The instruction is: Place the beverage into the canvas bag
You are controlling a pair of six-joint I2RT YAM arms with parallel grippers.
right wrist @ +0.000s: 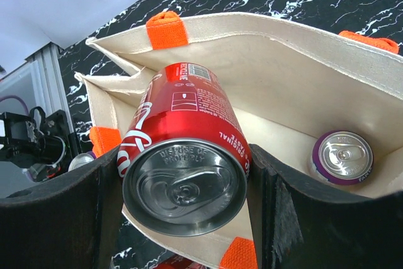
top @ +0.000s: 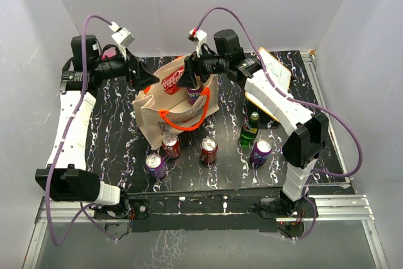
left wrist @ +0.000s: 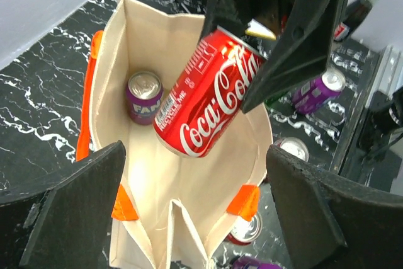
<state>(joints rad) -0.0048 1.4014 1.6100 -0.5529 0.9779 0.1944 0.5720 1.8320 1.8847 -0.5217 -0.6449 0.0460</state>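
The beverage, a red Coca-Cola can (top: 173, 83) (left wrist: 211, 96) (right wrist: 182, 155), hangs tilted over the open mouth of the canvas bag (top: 176, 110) (left wrist: 145, 36) (right wrist: 283, 74). My right gripper (top: 189, 80) (right wrist: 186, 187) is shut on it, one finger on each side near its top end. A purple can (left wrist: 143, 96) (right wrist: 343, 155) stands inside the bag on its floor. My left gripper (top: 143, 80) (left wrist: 195, 187) hovers over the bag's left end, open wide with nothing between its fingers.
In front of the bag stand two red cans (top: 170, 145) (top: 209, 150), two purple cans (top: 156, 165) (top: 261, 152) and a green bottle (top: 250, 130). A white board (top: 276, 68) leans at the back right. The orange handle (top: 184, 123) hangs over the bag's front.
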